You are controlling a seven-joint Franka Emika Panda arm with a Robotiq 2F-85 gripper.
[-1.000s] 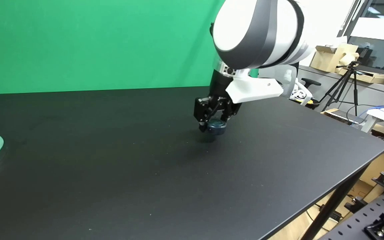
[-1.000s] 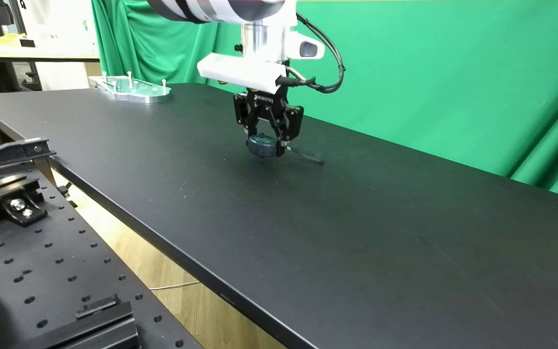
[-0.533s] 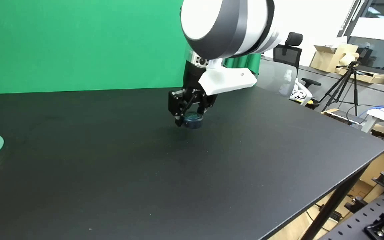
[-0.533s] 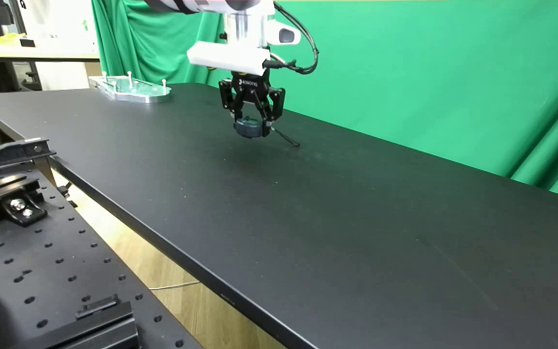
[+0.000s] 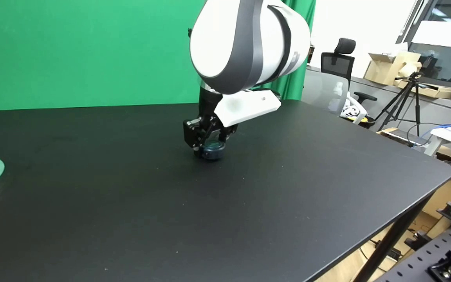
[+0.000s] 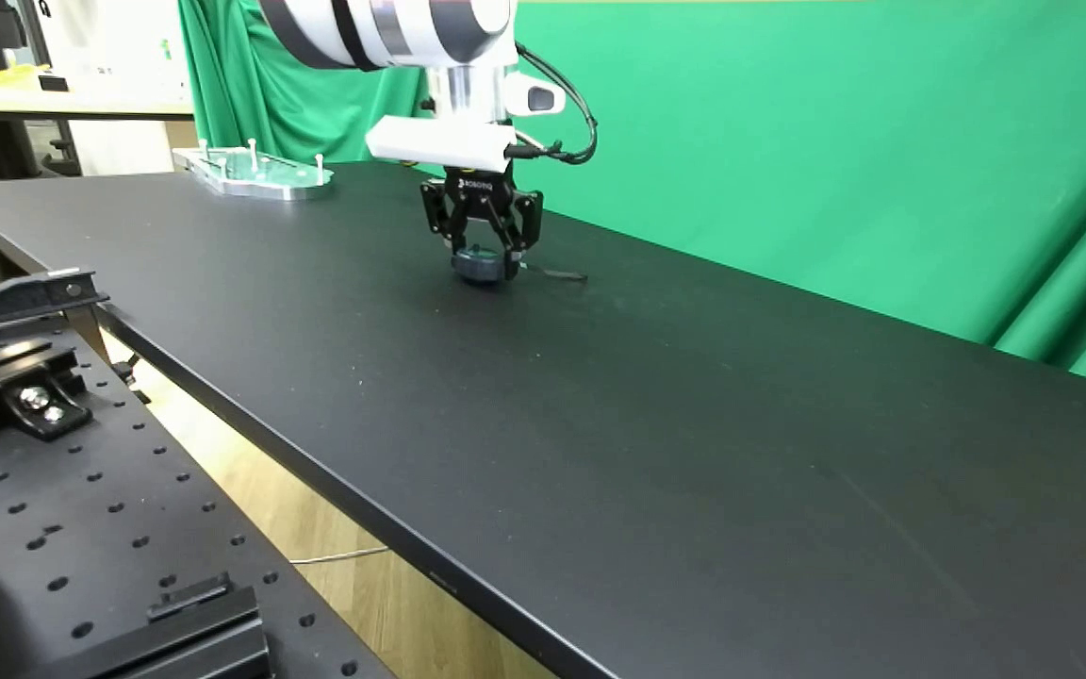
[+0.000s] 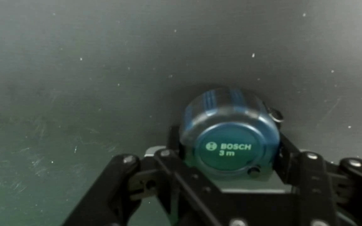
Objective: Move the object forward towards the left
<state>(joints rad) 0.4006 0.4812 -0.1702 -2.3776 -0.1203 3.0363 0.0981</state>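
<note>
Evidently the grasp is done: the gripper is clamped on the tape measure, low at the black table, touching or just above it, I can't tell which. Placing looks nearly finished, I'd guess; letting go and lifting clear remain.

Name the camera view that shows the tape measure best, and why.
The wrist view: the tape measure is seen large, with BOSCH 3 m readable, held between the jaws. In both exterior views it is small and dark, its print unreadable; an exterior view shows a strap-like piece beyond the jaws.
</note>
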